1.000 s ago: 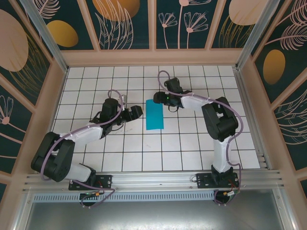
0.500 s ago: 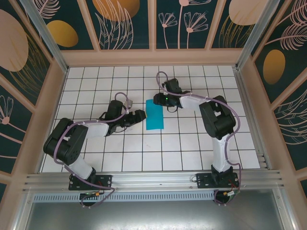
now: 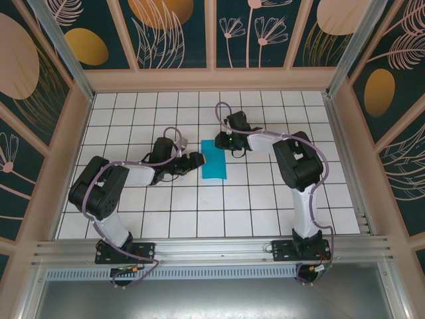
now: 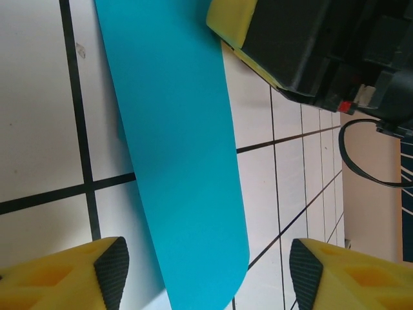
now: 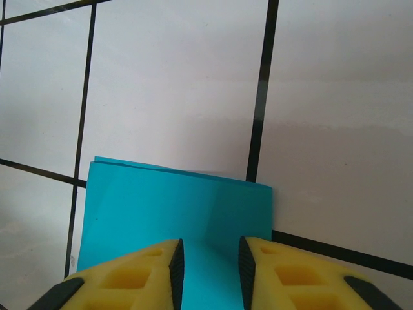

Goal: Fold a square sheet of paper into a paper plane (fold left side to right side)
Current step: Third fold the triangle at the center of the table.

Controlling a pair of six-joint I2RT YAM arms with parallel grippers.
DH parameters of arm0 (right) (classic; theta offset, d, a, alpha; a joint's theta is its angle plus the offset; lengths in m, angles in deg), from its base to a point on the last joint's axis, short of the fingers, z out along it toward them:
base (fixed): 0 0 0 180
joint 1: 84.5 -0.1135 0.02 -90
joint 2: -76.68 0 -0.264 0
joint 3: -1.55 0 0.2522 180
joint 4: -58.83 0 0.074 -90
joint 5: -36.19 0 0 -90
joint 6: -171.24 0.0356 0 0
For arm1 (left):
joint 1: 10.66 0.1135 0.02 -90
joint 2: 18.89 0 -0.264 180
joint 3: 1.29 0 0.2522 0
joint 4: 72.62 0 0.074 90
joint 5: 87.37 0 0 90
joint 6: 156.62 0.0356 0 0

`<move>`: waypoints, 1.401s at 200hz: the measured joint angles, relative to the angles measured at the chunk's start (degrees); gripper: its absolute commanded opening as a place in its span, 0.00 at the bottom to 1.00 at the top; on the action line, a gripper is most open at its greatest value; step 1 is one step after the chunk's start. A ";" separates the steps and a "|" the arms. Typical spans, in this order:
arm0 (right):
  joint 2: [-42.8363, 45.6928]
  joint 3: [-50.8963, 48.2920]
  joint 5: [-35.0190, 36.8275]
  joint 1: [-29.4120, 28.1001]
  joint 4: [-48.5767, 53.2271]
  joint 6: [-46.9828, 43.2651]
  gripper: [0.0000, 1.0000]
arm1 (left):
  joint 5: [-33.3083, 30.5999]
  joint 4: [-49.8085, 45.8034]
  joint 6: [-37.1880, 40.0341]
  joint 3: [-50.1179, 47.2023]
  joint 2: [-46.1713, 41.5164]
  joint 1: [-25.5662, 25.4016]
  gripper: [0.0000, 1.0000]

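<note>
The paper (image 3: 214, 159) lies flat as a thin strip in the middle of the table (image 3: 265, 212). The left gripper (image 3: 194, 160) is wide open beside it and holds nothing. The right gripper (image 3: 224, 142) is almost closed at the far end; I cannot tell if it pinches the paper. Best to hold that end down and lift the side edge slowly.

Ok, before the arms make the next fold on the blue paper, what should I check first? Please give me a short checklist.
1. Paper folded to a narrow rectangle: ok.
2. Left claw open, beside the paper's long left edge, with nothing between its fingers: ok.
3. Right claw at the far edge of the paper, jaws narrow with a gap: ok.
4. Right claw tips touching the paper: cannot tell.
5. Folded layers aligned at the edges: cannot tell.
</note>
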 measured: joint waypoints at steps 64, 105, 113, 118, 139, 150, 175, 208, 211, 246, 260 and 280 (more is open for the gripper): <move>0.00 -0.13 0.17 0.00 0.13 -0.55 0.29 | 1.31 0.17 -0.59 1.88 3.48 -1.68 0.64; 0.00 -0.13 0.17 0.00 0.04 -0.55 0.29 | 1.90 0.17 -0.83 3.32 5.05 -2.34 0.57; 0.00 -0.17 0.17 0.00 -0.02 -0.55 0.30 | 1.88 0.17 -0.98 3.48 5.33 -2.51 0.54; 0.00 -0.24 0.17 0.00 -0.11 -0.55 0.30 | 1.88 0.17 -1.03 3.52 5.44 -2.60 0.53; 0.00 -0.48 0.17 0.00 -0.52 -0.57 0.31 | 1.88 0.11 -1.27 3.54 5.66 -2.62 0.43; 0.00 -0.48 0.17 0.00 -0.59 -0.61 0.33 | 1.90 0.13 -1.09 3.56 5.66 -2.69 0.35; 0.20 -0.85 0.09 -0.04 -1.51 -1.38 0.44 | 1.88 0.13 -1.14 3.58 5.66 -2.89 0.17; 4.28 -5.88 1.88 -0.04 -4.07 -3.45 0.62 | 1.88 0.15 -1.79 3.61 5.66 -3.08 0.03; 4.96 -6.64 1.97 -0.04 -4.33 -3.63 0.64 | 1.88 0.15 -1.90 3.61 5.66 -3.13 0.02; 18.67 -19.39 3.43 -0.13 -9.86 -6.78 0.72 | 1.66 0.31 -3.80 3.56 5.46 -3.26 0.02; 25.42 -24.79 3.72 -0.70 -12.76 -8.37 0.73 | 1.68 1.03 -4.98 3.30 5.11 -3.26 0.02; 33.16 -31.63 5.01 -3.78 -16.63 -11.15 0.76 | 1.88 2.29 -6.73 3.06 4.63 -3.26 0.02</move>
